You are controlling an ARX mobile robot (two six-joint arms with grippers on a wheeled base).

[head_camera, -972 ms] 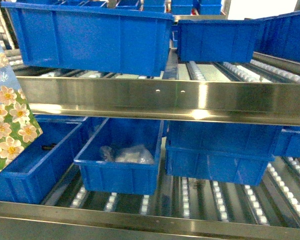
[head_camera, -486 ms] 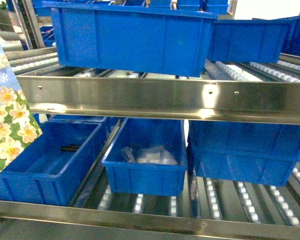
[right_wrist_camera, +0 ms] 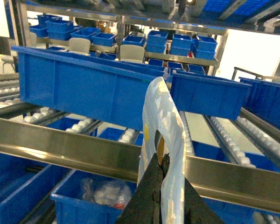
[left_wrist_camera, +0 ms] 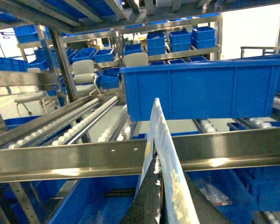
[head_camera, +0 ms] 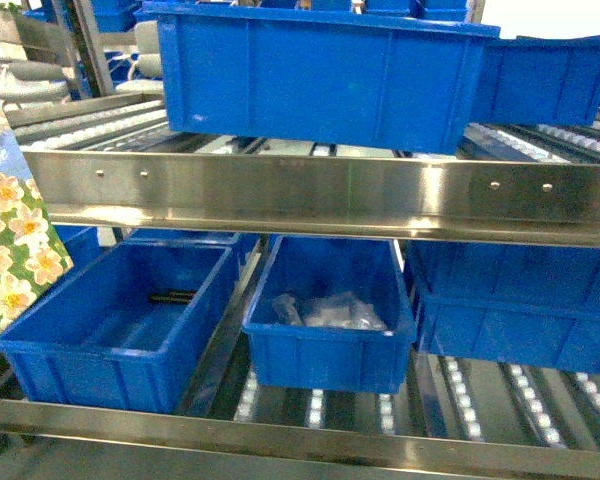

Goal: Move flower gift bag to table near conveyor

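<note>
While the flower gift bag (head_camera: pixel 10 250) stands upright, long axis vertical, left of the conveyor (head_camera: pixel 320 195), its glossy printed card contrasts with brushed steel. Left gripper (left_wrist_camera: pixel 159 186) and right gripper (right_wrist_camera: pixel 161 163) each pinch a bag edge.

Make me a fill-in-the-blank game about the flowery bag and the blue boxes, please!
1. The paper gift bag at the left edge of the head view is printed with white ____.
2. The plastic bins on the steel roller rack are coloured ____.
3. The small lower bin in the middle holds crumpled clear ____ bags.
4. In the right wrist view, the black fingers are shut on the bag's ____.

Missing words: flowers; blue; plastic; edge
</note>
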